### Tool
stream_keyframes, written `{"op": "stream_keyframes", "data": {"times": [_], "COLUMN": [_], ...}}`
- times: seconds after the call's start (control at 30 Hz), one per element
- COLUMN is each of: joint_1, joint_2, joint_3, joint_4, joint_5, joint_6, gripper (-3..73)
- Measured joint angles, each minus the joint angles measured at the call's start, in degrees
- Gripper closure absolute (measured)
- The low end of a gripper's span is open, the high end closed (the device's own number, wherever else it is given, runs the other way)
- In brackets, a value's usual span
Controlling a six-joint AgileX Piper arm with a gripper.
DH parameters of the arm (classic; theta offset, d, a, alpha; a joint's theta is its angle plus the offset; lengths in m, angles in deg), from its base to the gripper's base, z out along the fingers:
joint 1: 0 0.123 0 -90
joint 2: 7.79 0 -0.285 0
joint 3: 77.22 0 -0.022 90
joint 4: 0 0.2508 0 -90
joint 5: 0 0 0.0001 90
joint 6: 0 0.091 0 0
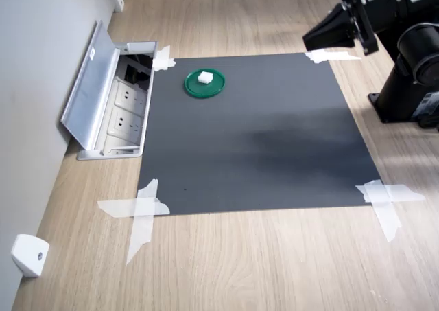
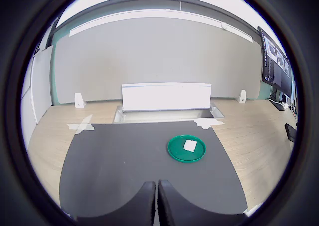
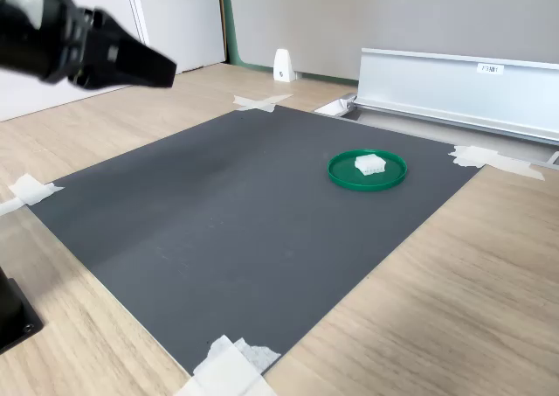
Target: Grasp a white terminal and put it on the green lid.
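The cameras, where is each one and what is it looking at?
First exterior view: high up, looking down at the black mat; the arm's black base and claw show at the first exterior view's right.
Second exterior view: low beside the mat, facing the wall; the claw shows.
Wrist view: on the arm, behind the shut claw.
All share the green lid holding the white terminal.

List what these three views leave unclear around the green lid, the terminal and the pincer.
- White terminal on the green lid: too small in every view to show its ridges.
- Pincer: tips cut off by the wrist view's edge.
- Arm base: cropped in both exterior views.
- Open socket box: its lid hides the inside in the second exterior view.
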State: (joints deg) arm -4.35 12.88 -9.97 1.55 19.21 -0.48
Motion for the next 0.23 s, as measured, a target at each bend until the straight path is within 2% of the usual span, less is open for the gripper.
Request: {"op": "stream_keyframes", "data": {"times": [0.23], "joint_1": [0.00], "joint_2": [-7.48], "joint_3": [4.19], "joint_4": [1.12], "joint_5": [0.06], "joint_6": [0.00], "gripper": [70.2]}}
